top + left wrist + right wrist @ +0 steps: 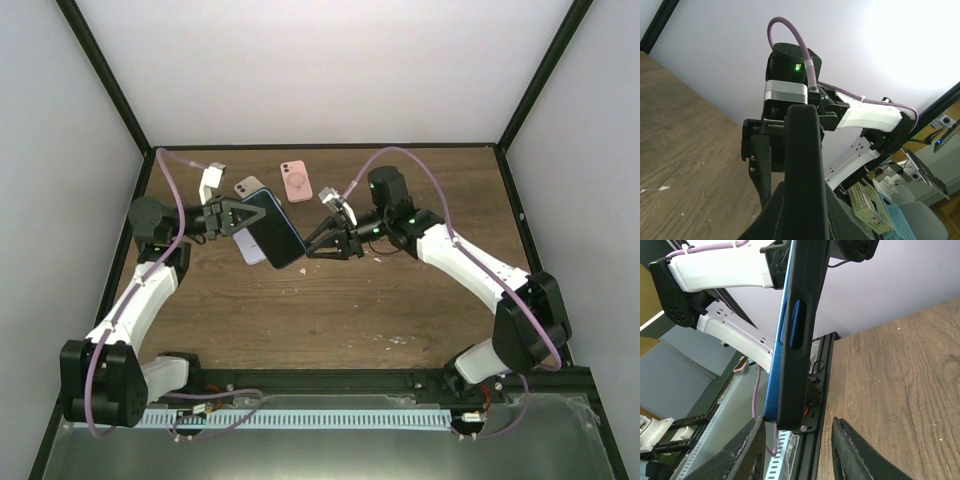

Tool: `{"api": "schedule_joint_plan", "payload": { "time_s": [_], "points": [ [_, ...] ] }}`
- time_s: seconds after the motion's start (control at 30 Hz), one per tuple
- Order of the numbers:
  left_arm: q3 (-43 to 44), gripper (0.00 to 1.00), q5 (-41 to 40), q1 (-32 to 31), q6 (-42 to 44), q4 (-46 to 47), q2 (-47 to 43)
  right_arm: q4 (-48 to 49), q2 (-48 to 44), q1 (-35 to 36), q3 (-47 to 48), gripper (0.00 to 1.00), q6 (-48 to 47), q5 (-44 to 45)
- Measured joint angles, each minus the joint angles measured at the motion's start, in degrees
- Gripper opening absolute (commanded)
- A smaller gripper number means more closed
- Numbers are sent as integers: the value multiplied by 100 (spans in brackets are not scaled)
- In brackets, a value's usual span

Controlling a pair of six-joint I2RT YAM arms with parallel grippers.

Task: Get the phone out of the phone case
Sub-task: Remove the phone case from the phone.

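Note:
A blue phone in a black case (272, 230) is held tilted above the table's middle. My left gripper (235, 218) is shut on its left end. In the left wrist view the case's black edge (802, 170) fills the gap between my left gripper's (805, 222) jaws. My right gripper (316, 245) is open at the phone's right end. In the right wrist view the cased phone (795, 335) stands edge-on, blue on its left side and black on its right. Its lower end hangs just above my open right gripper (797, 450), touching neither finger.
A pink phone case (296, 180) and a grey phone (247, 186) lie on the wooden table (400, 300) at the back. A lavender flat item (249, 252) lies under the held phone. Small crumbs (398, 340) dot the table. Black frame posts border the sides.

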Motion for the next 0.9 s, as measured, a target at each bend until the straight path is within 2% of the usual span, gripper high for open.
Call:
{"api": "schedule_joint_plan", "payload": {
  "time_s": [0.57, 0.9],
  "points": [
    [0, 0, -116, -70, -579, 796, 179, 459, 262, -264, -9, 31, 103, -365],
    [0, 0, -192, -76, -354, 568, 175, 667, 269, -264, -11, 28, 328, -343]
  ]
}}
